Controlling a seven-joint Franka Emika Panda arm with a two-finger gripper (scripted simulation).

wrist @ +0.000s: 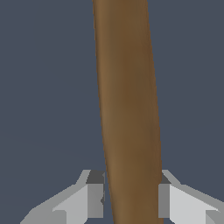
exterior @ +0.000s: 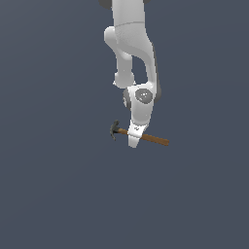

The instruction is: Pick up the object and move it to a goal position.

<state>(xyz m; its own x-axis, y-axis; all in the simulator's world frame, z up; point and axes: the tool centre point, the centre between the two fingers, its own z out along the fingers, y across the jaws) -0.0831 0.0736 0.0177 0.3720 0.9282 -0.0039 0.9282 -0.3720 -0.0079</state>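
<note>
Small claw hammer point(exterior: 141, 136): dark grey-black metal head with a curved claw at the exterior view's left end, and a slim brown wooden handle running out to the exterior view's right, tilted slightly downward that way. Handle looks smooth and matte, with a rounded cross-section and faint shading along its length. In the wrist view the handle point(wrist: 129, 109) fills the middle of the frame as a broad brown bar; the head is out of frame there.

Pincer point(exterior: 134, 141) is closed on the hammer's handle, gripping it nearer the middle, some way from the head. Wrist view shows the two fingers point(wrist: 94, 194), pale grey and blocky with darker inner pads, on either side of the wood; pincer centre point(wrist: 131, 199). Narrow gap visible between left pad and handle.

Arm point(exterior: 133, 53): white glossy segments with dark grey joints, coming down from the top of the exterior view. The wrist is bent so that the hand points downward, with the round grey wrist cap facing the camera. The lower hand partly hides the handle's middle.

Bench point(exterior: 58, 185): flat, uniform dark slate blue, no texture or edges in view. Cannot tell from either view whether the hammer touches the surface or hangs above it; no clear shadow beneath. The same slate blue fills the whole background of both views.
</note>
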